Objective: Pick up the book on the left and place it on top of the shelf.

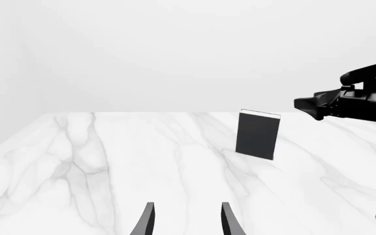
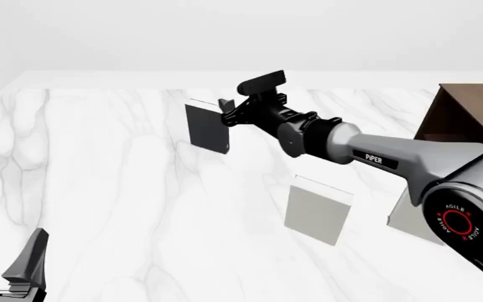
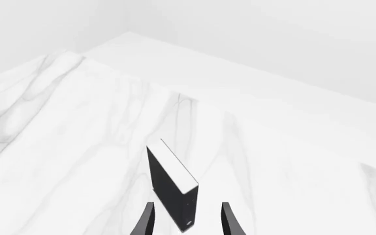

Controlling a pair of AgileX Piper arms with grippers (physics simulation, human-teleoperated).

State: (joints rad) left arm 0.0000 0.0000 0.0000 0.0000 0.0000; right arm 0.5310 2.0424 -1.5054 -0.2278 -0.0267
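The book [image 2: 207, 128], a thin charcoal-black hardcover with a white page edge, is standing upright on the white marbled worktop [image 2: 107, 182], in the far half and roughly midway between the left and right edges. The right arm [image 2: 367, 154] is reaching in from the right edge across the worktop, and the right hand [image 2: 233, 112] is sitting at the book's upper right corner, just beside it. In the right wrist view the book [image 3: 172, 183] is lying partly between the two fingertips [image 3: 145, 220], its white top edge pointing away from the camera; the fingers are standing apart at a moderate width, with a gap showing on either side of the book, so the hand is not closing on it. Whether a fingertip is touching the cover cannot be told. The left hand [image 2: 2, 264] is hovering at the near left corner of the worktop, well apart from the book, its fingers spread moderately and holding nothing; in the left wrist view the book [image 1: 258, 135] is appearing far ahead, with the right hand [image 1: 318, 105] close beside its top corner. A light grey book [image 2: 317, 211] is standing nearer the front edge, right of centre, and a second one [image 2: 409, 217] is standing partly behind the right arm. The dark brown shelf [image 2: 468, 116] is occupying the far right edge.
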